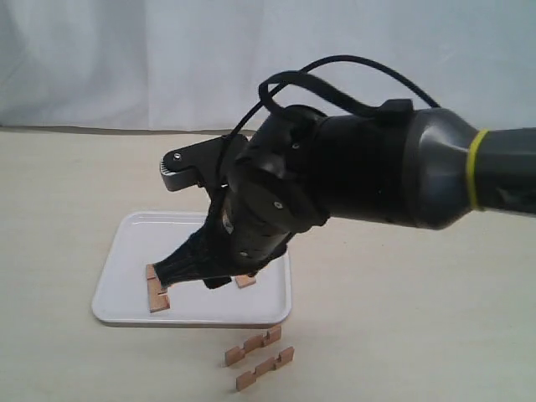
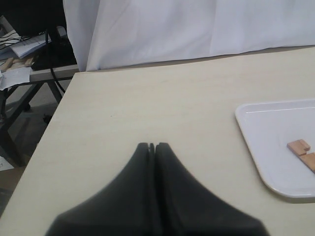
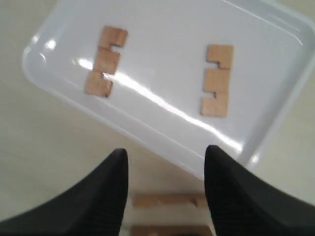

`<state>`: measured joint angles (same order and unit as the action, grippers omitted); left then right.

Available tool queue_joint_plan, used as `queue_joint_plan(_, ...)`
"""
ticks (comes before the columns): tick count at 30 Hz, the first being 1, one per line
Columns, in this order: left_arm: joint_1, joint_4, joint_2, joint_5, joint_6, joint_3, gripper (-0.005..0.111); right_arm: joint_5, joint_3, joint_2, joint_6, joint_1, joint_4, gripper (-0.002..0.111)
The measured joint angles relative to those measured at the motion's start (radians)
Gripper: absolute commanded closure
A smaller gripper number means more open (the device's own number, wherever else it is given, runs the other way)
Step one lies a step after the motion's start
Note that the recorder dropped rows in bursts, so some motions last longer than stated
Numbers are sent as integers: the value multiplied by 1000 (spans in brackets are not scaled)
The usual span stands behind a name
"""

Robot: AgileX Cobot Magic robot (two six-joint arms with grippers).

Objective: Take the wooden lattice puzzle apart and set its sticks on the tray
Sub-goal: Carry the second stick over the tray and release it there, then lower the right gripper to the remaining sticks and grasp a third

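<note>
The lattice puzzle is apart; no hash-shaped grid shows. On the white tray (image 1: 193, 318) (image 3: 162, 54) lie two notched wooden sticks (image 1: 157, 293) (image 1: 245, 281), which appear in the right wrist view as one stick (image 3: 105, 61) and another stick (image 3: 216, 81). Two more sticks (image 1: 253, 345) (image 1: 265, 368) rest side by side on the table in front of the tray, blurred between the right fingers (image 3: 167, 200). My right gripper (image 1: 188, 276) (image 3: 166, 155) hangs open over the tray's front rim, holding nothing. My left gripper (image 2: 152, 145) is shut and empty above bare table, left of the tray (image 2: 275, 147).
The right arm's thick dark body (image 1: 377, 167) reaches across from the right and hides the tray's back right part. A white curtain (image 1: 126, 59) closes off the back. The table's left edge (image 2: 54, 123) drops off toward a cluttered stand.
</note>
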<state>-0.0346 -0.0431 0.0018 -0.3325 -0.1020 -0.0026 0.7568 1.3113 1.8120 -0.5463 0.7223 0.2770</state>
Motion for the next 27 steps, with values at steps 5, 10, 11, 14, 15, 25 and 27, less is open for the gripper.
queue_joint_plan(5,0,0,0,0,0,0,107,218,0,-39,129,0,-12,62)
queue_joint_plan(10,0,0,0,0,0,0,107,265,-73,-92,310,0,-109,62)
queue_joint_plan(11,0,0,0,0,0,0,107,259,-94,-102,345,0,-132,62)
queue_joint_plan(14,0,0,0,0,0,0,107,207,-171,-119,411,0,-166,62)
queue_joint_plan(15,0,0,0,0,0,0,107,168,-210,-119,446,0,-171,62)
queue_joint_plan(25,0,0,0,0,0,0,107,-167,-325,-98,948,23,-214,61)
queue_joint_plan(27,0,0,0,0,0,0,107,-178,-325,-75,1024,35,-216,61)
